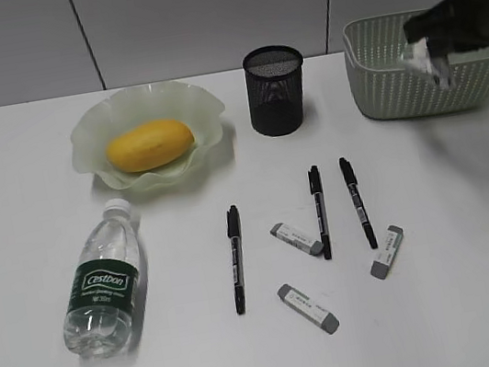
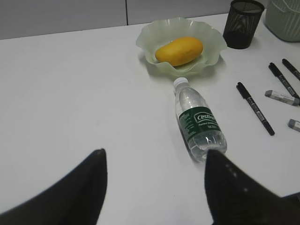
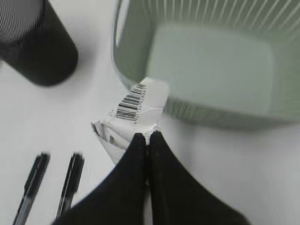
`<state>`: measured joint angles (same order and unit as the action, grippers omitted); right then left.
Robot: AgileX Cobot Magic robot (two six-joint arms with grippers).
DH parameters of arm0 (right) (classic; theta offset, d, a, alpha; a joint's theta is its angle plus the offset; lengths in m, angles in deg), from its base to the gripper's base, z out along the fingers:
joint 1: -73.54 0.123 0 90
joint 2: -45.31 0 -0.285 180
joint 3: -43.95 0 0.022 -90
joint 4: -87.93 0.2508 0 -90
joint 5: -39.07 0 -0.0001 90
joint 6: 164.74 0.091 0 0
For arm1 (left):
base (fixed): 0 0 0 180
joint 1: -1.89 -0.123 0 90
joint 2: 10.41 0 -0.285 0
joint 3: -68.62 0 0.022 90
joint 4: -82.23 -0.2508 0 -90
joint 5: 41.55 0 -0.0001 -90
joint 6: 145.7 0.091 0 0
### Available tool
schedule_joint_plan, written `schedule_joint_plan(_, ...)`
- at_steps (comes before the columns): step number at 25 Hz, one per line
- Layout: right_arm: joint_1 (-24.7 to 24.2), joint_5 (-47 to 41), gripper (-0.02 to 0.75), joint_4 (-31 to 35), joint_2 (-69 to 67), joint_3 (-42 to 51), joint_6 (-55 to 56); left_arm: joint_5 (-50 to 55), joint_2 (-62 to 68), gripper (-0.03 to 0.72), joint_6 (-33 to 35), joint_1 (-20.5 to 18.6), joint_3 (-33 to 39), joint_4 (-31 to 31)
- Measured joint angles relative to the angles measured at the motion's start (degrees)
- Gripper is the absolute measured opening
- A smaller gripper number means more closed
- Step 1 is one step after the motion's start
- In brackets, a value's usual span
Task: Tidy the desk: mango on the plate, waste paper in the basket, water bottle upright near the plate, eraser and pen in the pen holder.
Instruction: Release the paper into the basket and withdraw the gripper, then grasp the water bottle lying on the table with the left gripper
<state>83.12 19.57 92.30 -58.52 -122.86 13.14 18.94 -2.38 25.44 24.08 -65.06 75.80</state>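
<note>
The yellow mango lies on the pale green plate. The water bottle lies on its side in front of the plate, cap toward it. My right gripper is shut on the waste paper, a crumpled white piece with a barcode, held in the air just outside the basket's near wall. My left gripper hangs open over bare desk, with the bottle's base by its right finger. Three pens and three erasers lie on the desk.
The black mesh pen holder stands between the plate and the basket. The basket's inside shows nothing in it in the right wrist view. A grey wall runs behind the desk.
</note>
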Motion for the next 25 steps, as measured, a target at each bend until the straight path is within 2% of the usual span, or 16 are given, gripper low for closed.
schedule_joint_plan(3,-1.8,3.8,0.015,-1.6,-0.5,-4.3,0.0,0.0,0.0,0.486,0.0,0.0,0.0,0.0)
schedule_joint_plan(5,-3.8,3.2,0.101,-2.5,-4.6,-9.4,0.1,0.0,0.0,0.486,0.0,0.0,0.0,0.0)
schedule_joint_plan(9,-5.8,-3.1,0.509,-5.6,-8.9,-16.5,0.1,0.0,0.0,0.486,0.0,0.0,0.0,0.0)
schedule_joint_plan(11,-5.8,-4.6,0.599,-7.4,-6.6,-16.2,0.1,0.0,0.0,0.486,0.0,0.0,0.0,0.0)
schedule_joint_plan(12,-5.8,-5.3,0.603,-8.2,-4.8,-15.2,0.1,0.0,0.0,0.486,0.0,0.0,0.0,0.0)
schedule_joint_plan(15,-5.8,-8.0,0.547,-9.2,5.0,-7.1,0.1,-0.1,0.0,0.486,0.0,0.0,0.0,0.0)
schedule_joint_plan(18,-5.8,-11.5,0.508,-8.8,19.7,6.2,0.2,-0.5,2.9,0.486,0.0,0.0,-0.5,0.0)
schedule_joint_plan(22,-5.8,-24.6,0.489,-4.8,42.5,18.7,1.7,-5.0,15.1,0.486,0.0,0.0,-3.1,-0.1)
schedule_joint_plan(25,-5.8,-36.7,0.486,-3.7,58.9,24.5,2.1,-9.5,29.9,0.486,0.0,0.0,-5.8,0.0)
